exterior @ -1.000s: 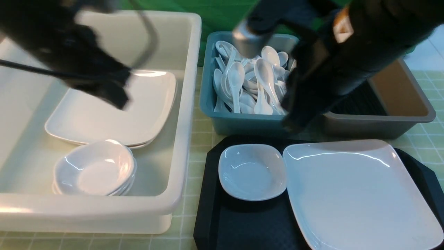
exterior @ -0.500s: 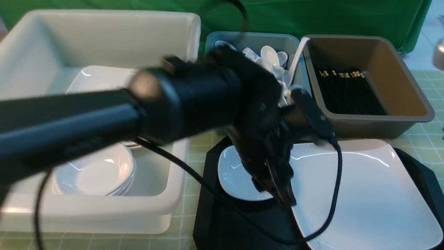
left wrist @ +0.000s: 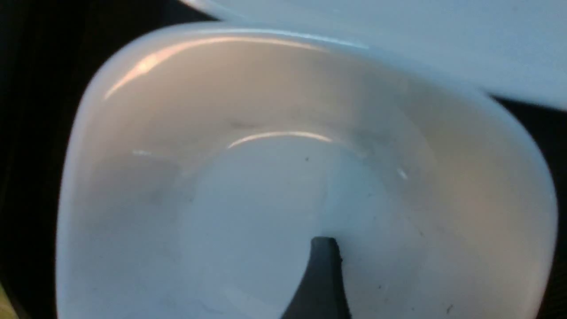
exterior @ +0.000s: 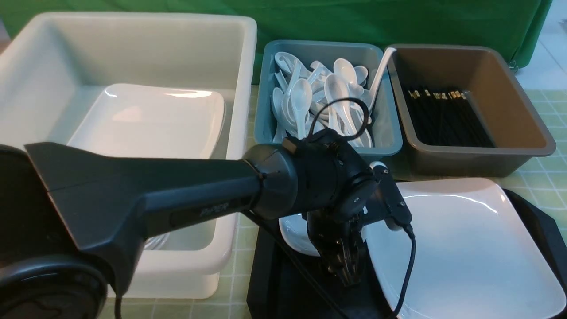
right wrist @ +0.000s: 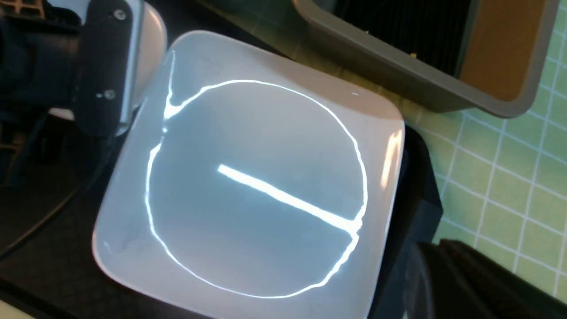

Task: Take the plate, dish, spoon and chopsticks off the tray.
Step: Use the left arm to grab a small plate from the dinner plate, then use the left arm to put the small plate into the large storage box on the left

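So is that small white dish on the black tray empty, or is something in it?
Empty. The left wrist view shows the dish bare and glossy inside, with only a dark finger of the left hand over it.

White plate [exterior: 465, 248], black tray [exterior: 538, 218]

The plate [exterior: 460, 248], a large glossy white rounded square with a shallow raised rim, lay flat and bare on the right part of the tray [exterior: 274, 283], bright light reflecting off its surface. The dish [exterior: 294, 232], small, deep, white and also rounded-square, sat upright on the tray's left part, its rim meeting the plate's left edge; the front view hid most of it, while the left wrist view showed its smooth hollow. The black tray, with cut-off corners, a raised rim and a textured surface, rested on the green checked table [exterior: 547, 181].
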